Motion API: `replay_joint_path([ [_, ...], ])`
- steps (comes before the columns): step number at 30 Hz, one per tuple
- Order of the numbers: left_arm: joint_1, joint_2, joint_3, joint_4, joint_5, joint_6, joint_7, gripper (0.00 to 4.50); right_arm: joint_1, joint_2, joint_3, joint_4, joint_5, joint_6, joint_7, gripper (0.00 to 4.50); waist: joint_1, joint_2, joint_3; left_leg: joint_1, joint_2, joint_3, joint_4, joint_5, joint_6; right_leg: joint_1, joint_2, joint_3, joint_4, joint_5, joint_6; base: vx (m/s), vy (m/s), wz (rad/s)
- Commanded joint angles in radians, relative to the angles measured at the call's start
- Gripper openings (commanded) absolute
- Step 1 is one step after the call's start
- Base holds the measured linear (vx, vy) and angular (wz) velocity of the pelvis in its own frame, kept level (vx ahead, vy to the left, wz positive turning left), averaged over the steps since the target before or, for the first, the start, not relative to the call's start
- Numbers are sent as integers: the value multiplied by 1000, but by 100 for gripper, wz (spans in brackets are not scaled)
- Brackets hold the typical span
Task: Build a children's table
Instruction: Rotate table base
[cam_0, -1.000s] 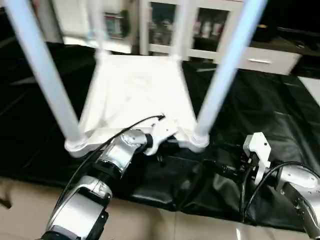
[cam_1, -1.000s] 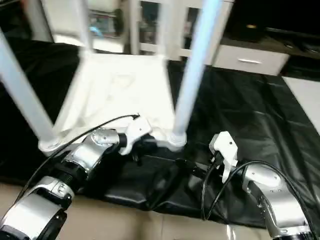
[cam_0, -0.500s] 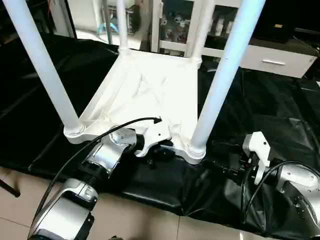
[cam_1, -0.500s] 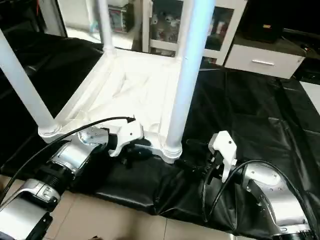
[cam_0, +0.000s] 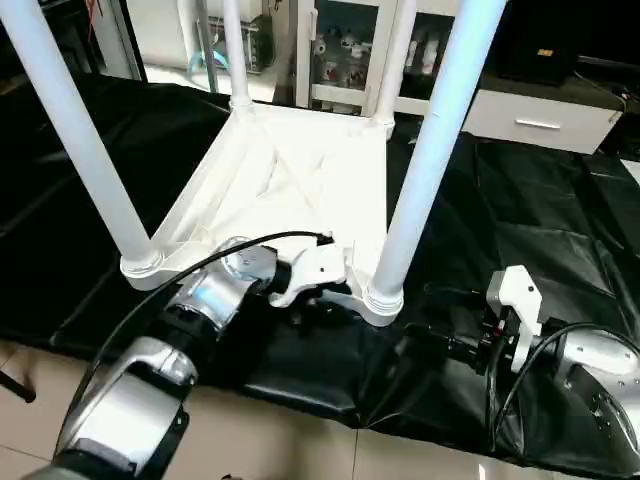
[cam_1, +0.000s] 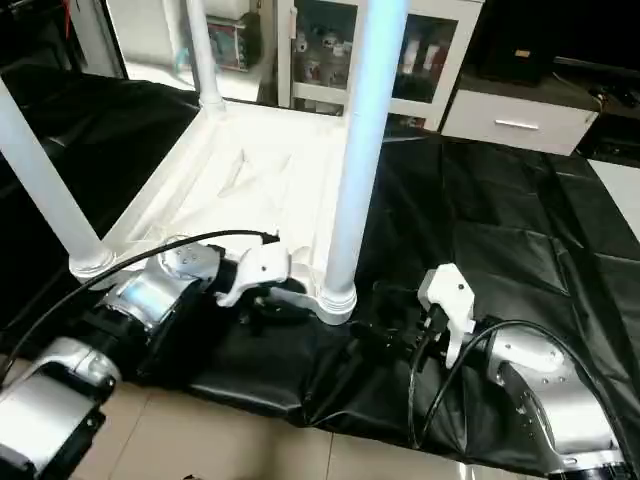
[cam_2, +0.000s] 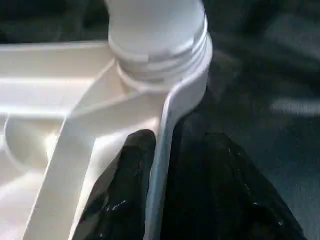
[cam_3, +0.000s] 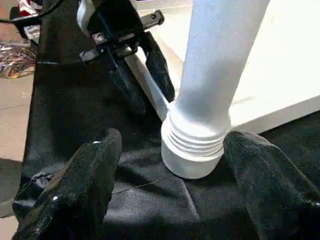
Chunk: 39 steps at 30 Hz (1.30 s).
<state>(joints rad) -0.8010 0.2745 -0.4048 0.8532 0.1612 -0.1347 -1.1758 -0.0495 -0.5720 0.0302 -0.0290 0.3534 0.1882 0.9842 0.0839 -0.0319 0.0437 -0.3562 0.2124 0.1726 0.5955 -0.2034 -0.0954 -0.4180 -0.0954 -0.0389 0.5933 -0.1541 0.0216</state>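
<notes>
1. Head views: camera has swung since a second ago; the upturned tabletop (cam_0: 300, 190), legs (cam_0: 425, 160) socketed, lies on the black sheet (cam_0: 540, 220).
2. Left wrist: left end effector (cam_2: 172, 165) straddles the tabletop's rim, narrowly parted.
3. Right wrist: right end effector (cam_3: 170, 185), wide, flanks a leg's base; flipping upright likely follows.

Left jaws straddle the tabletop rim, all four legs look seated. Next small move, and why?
Probably close the left gripper on the tabletop's near rim: its jaws stand either side of the rim without visibly pinching it. The right gripper is open just short of the near right leg's base, so a firm rim hold comes first.
</notes>
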Motion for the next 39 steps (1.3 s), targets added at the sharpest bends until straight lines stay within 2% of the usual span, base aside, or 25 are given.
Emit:
replay_joint_path([
  [1, -17, -5, -2, 33, 11, -13, -15, 185, -1, -15, -12, -20, 8, 3, 6, 355, -3, -3, -60, -1, 9, 6, -76, -223, 54, 56, -30, 22, -61, -199, -226, 0, 0, 0],
  [4, -32, -20, 14, 100, 12, -46, 23, 185, 1, -15, -12, -25, 11, 5, 9, 355, -3, -5, -63, 2, 9, 9, -72, -204, 66, 58, -29, 22, -57, -151, -250, 0, 0, 0],
  [7, -45, -21, 14, 143, 15, -68, 29, 185, 1, -15, -11, -26, 12, 5, 11, 355, -2, -5, -62, 0, 8, 9, -72, -200, 73, 59, -30, 22, -58, -149, -253, 0, 0, 0],
  [8, -48, -28, 25, 157, -1, -73, 19, 167, 1, -15, -12, -27, 13, 6, 13, 355, -1, -6, -60, 1, 9, 9, -73, -211, 71, 58, -31, 22, -60, -170, -250, 0, 0, 0],
  [11, -54, -41, 45, 175, -20, -91, 17, 156, 2, -16, -13, -29, 13, 6, 14, 355, 0, -7, -59, 2, 9, 9, -74, -230, 63, 58, -32, 22, -64, -208, -243, 0, 0, 0],
  [14, -62, -45, 41, 197, -20, -100, -7, 124, 4, -17, -13, -30, 15, 6, 16, 355, 0, -6, -59, 2, 10, 8, -75, -231, 59, 58, -32, 23, -64, -208, -239, 0, 0, 0],
  [17, -67, -46, 37, 211, -17, -108, -22, 111, 6, -19, -13, -31, 16, 8, 19, 355, 0, -4, -62, 2, 9, 7, -74, -218, 61, 58, -31, 23, -60, -181, -243, 0, 0, 0],
  [20, -70, -45, 28, 223, -8, -122, -43, 75, 9, -26, -10, -29, 15, 8, 28, 355, 0, -3, -63, 2, 10, 8, -72, -191, 74, 61, -31, 22, -53, -113, -266, 0, 0, 0],
  [22, -69, -47, 26, 229, 0, -130, -55, 75, 9, -29, -11, -27, 15, 8, 32, 355, 0, -4, -63, 2, 10, 9, -71, -184, 81, 62, -31, 22, -52, -98, -274, 0, 0, 0],
  [23, -69, -48, 25, 233, 4, -134, -59, 59, 8, -30, -11, -26, 16, 8, 33, 355, 1, -5, -63, 2, 9, 9, -70, -182, 82, 63, -32, 23, -52, -97, -276, 0, 0, 0],
  [26, -58, -47, -2, 242, 39, -161, -46, 33, -1, -32, -14, -17, 15, 3, 37, 355, 1, -7, -60, 3, 11, 9, -72, -209, 80, 61, -34, 23, -58, -157, -264, 0, 0, 0],
  [28, -54, -45, -16, 246, 56, -169, -45, 32, -3, -34, -15, -13, 14, 2, 40, 355, 1, -7, -58, 4, 11, 8, -75, -222, 73, 60, -34, 23, -62, -191, -252, 0, 0, 0],
  [30, -50, -43, -27, 247, 68, -173, -48, 8, -4, -36, -17, -11, 14, 0, 43, 355, -2, -9, -58, 2, 12, 8, -76, -230, 66, 61, -34, 23, -63, -208, -243, 0, 0, 0],
  [35, -27, -30, -36, 219, 75, -172, -89, 1, -32, -42, -22, 23, -5, -10, 27, 355, -5, -10, -57, 3, 11, 7, -77, -246, 58, 59, -35, 23, -68, -261, -226, 0, 0, 0],
  [39, 14, -36, -15, 156, 20, -152, -156, 1, -49, -45, -22, 53, -15, -10, 24, 355, -10, -11, -59, 2, 11, 9, -76, -217, 64, 59, -34, 23, -63, -218, -246, 0, 0, 0],
])
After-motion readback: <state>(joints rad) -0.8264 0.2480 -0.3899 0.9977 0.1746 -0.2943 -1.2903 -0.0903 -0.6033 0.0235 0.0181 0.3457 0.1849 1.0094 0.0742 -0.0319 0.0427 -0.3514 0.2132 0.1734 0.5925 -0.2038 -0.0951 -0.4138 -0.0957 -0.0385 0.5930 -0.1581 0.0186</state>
